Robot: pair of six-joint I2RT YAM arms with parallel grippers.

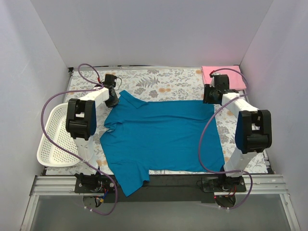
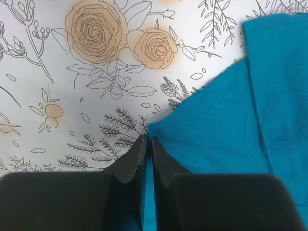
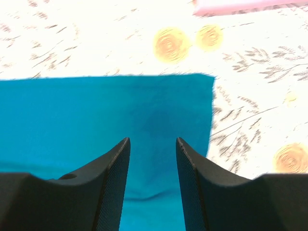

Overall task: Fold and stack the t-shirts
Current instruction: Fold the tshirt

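Count: two t-shirts, one basket, two arms with one end effector each.

1. The teal-blue t-shirt (image 1: 161, 137) lies spread flat at the centre of the floral tabletop (image 1: 178, 82). Its collar end points to 9 o'clock and its hem to 3 o'clock. One sleeve reaches toward 11 o'clock and the other toward 6 o'clock.
2. The pink t-shirt (image 1: 222, 76) lies folded at the 1 o'clock corner of the tabletop, apart from the teal-blue t-shirt.
3. The white lattice basket (image 1: 53, 139) sits at 9 o'clock, at the tabletop's left edge.
4. The left end effector (image 2: 146, 144) is at the 10 o'clock corner of the teal-blue t-shirt. Its jaws are drawn to a thin slit on the cloth edge, and teal cloth shows in the slit.
5. The right end effector (image 3: 153, 139) is above the 2 o'clock hem corner of the teal-blue t-shirt. Its jaws stand moderately apart with nothing gripped between them.
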